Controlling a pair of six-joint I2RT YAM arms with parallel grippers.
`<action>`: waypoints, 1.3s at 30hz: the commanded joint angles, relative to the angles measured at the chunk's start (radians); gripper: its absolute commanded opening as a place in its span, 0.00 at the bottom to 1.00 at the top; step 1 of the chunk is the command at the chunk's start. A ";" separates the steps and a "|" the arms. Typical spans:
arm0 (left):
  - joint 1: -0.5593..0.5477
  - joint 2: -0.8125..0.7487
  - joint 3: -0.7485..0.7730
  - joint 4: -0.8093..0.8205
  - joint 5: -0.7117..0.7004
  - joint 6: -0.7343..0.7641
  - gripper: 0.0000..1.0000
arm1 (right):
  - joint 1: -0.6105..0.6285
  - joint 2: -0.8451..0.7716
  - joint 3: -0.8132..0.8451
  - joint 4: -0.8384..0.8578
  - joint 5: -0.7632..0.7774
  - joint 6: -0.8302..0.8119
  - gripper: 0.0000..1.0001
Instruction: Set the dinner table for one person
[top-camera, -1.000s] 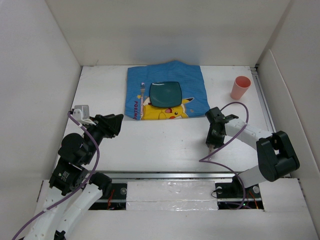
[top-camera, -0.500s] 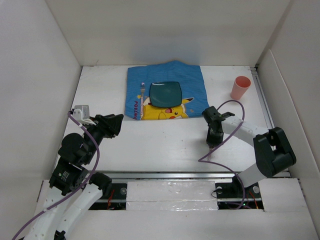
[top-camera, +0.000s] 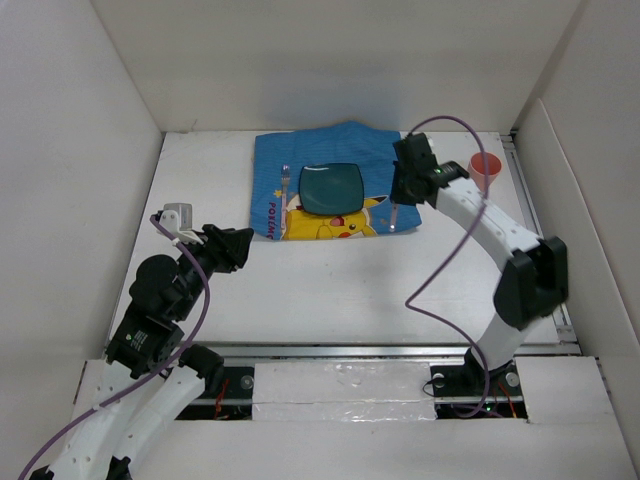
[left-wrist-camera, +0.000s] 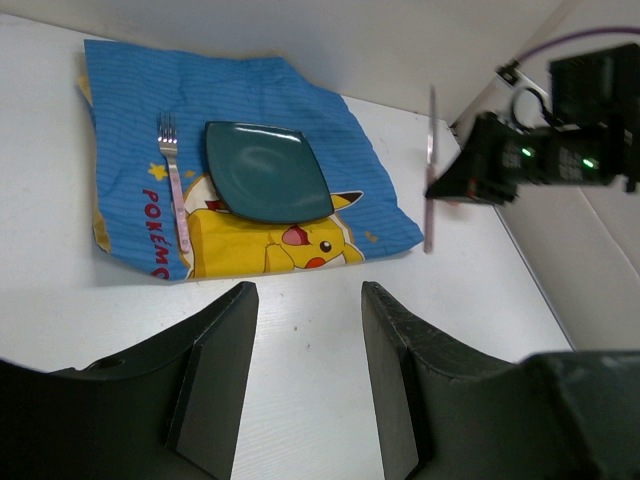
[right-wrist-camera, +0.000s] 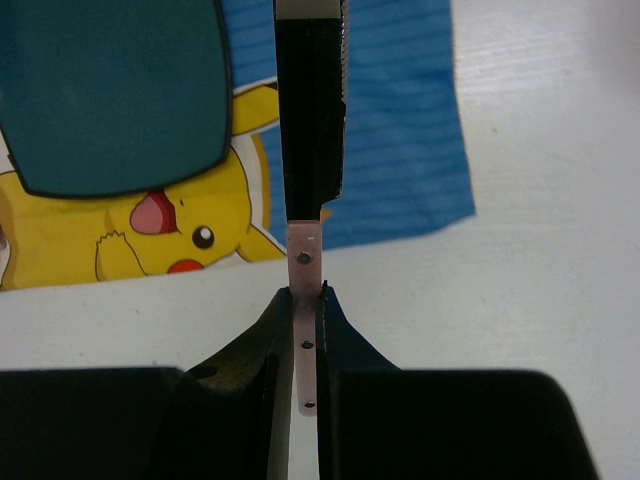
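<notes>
The right arm reaches far out across the surface (top-camera: 330, 290), its upper links stretched toward the back and the wrist turned down over the right edge of the blue cloth (top-camera: 380, 160). The right hand (right-wrist-camera: 300, 305) is pressed together on a knife (left-wrist-camera: 428, 222) – the two fingers pinch the pale pink riveted handle from either side, and the blade runs on beyond them. In the left wrist view the knife stands nearly upright, held about mid-length, just right of the blue cloth. Its lower end hangs by the cloth's near right corner; whether it touches the cloth or the surface I cannot tell from these angles.

The left arm is folded back on the left side, elbow bent. The left hand (left-wrist-camera: 305, 300) is held high over bare surface near the cloth's near left corner. Its fingers are spread apart, with nothing between them and nothing touched.

The surface is the white floor of the walled box, lying under both arms. The cloth lies at its far middle – plate on it, a fork (left-wrist-camera: 172, 170) just left of the plate. A pink cup (top-camera: 487, 165) stands at the far right, off the cloth, partly behind the right arm.
</notes>
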 joint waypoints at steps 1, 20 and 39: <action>-0.005 0.016 -0.012 0.036 -0.008 0.021 0.42 | -0.012 0.231 0.222 0.045 -0.053 -0.117 0.00; -0.005 0.060 -0.015 0.041 -0.022 0.030 0.42 | -0.091 0.798 0.761 -0.105 -0.179 -0.203 0.00; -0.005 0.056 -0.021 0.039 -0.034 0.027 0.42 | -0.109 0.683 0.620 -0.093 -0.117 -0.203 0.42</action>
